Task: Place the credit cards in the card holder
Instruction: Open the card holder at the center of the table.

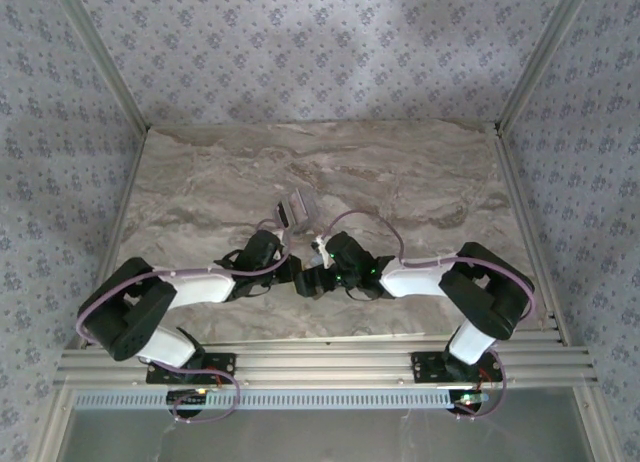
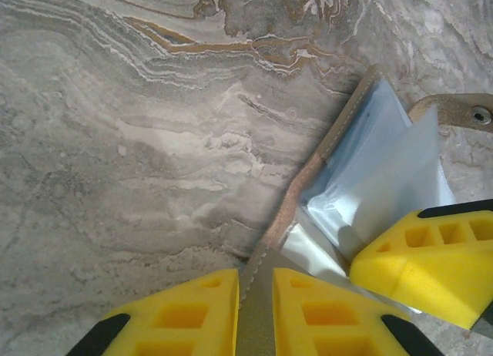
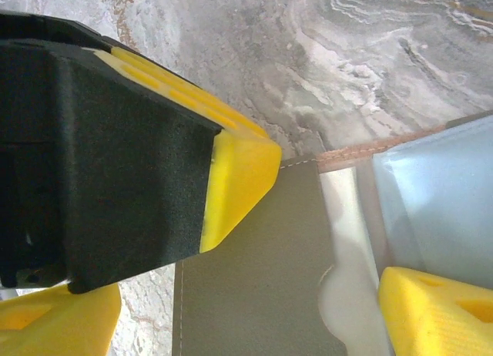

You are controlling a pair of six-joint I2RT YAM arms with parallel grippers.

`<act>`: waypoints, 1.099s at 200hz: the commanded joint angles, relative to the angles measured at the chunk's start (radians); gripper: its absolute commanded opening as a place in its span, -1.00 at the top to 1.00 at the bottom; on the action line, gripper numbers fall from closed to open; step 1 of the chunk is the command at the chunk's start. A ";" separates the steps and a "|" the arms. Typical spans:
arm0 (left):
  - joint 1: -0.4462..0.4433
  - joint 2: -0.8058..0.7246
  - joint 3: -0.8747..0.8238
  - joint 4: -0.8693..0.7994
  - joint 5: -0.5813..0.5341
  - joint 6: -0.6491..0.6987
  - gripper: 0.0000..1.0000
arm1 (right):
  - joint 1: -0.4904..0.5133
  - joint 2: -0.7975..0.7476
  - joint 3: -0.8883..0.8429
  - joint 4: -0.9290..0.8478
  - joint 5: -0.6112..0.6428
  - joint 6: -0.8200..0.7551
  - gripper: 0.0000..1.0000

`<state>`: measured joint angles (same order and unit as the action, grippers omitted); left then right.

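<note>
Top external view: marble-patterned table, veined grey and tan, boxed in by floral-print walls and aluminium frame rails. Both arms folded inward, meeting over table centre; card holder lifted there, tilted. Left wrist view: left gripper pinched tight on holder's stitched grey-tan edge, yellow fingers nearly together. Clear plastic card sleeves fanned at holder's open side, snap strap just beyond; cannot tell whether cards seated in pockets. Right wrist view: right gripper spread wide, straddling holder; one fingertip at plastic sleeves, other clear of holder's edge, over bare table.
</note>
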<state>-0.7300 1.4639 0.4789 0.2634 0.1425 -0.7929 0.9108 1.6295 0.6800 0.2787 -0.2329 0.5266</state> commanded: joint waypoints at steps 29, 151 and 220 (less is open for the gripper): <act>-0.059 0.114 -0.004 -0.126 -0.049 0.073 0.67 | -0.035 -0.051 0.030 -0.091 -0.044 0.056 -0.80; 0.069 -0.280 0.016 -0.313 0.024 0.046 0.65 | -0.080 -0.024 -0.061 0.005 0.045 0.137 0.07; -0.032 -0.157 0.068 -0.250 0.028 0.027 0.65 | 0.014 0.069 -0.101 0.138 0.307 0.338 0.98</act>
<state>-0.7326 1.2346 0.5068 -0.0040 0.1543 -0.7525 0.9028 1.6585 0.6228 0.3523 -0.0624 0.7490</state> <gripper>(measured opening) 0.180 0.056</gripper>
